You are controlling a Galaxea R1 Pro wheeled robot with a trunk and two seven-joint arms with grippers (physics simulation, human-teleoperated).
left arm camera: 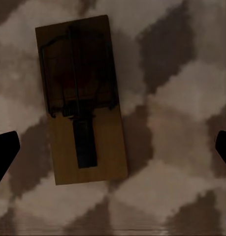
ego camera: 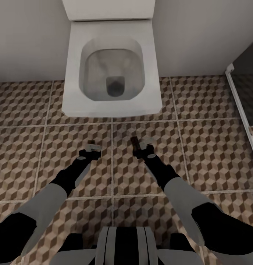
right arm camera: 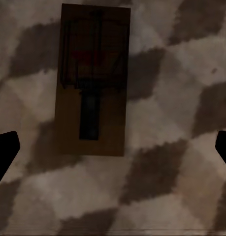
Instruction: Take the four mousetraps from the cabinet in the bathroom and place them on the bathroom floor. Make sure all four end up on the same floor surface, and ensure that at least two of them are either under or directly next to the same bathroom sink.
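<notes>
Two mousetraps lie flat on the bathroom floor [ego camera: 200, 147] in front of the toilet. One tan board with dark metal parts [ego camera: 91, 142] [left arm camera: 80, 98] lies under my left gripper [ego camera: 92, 148] [left arm camera: 113, 150], which is open above it. The other mousetrap [ego camera: 134, 141] [right arm camera: 93, 78] lies below my right gripper [ego camera: 142, 148] [right arm camera: 113, 150], also open. In both wrist views the dark fingertips [left arm camera: 4, 152] [right arm camera: 4, 150] stand far apart and touch neither trap. The cabinet and the sink are out of view.
A white square toilet [ego camera: 111, 73] stands against the grey wall straight ahead. A white-framed glass panel [ego camera: 241, 106] runs along the right side. My base [ego camera: 121, 246] sits at the near edge, with patterned tiles on both sides of the arms.
</notes>
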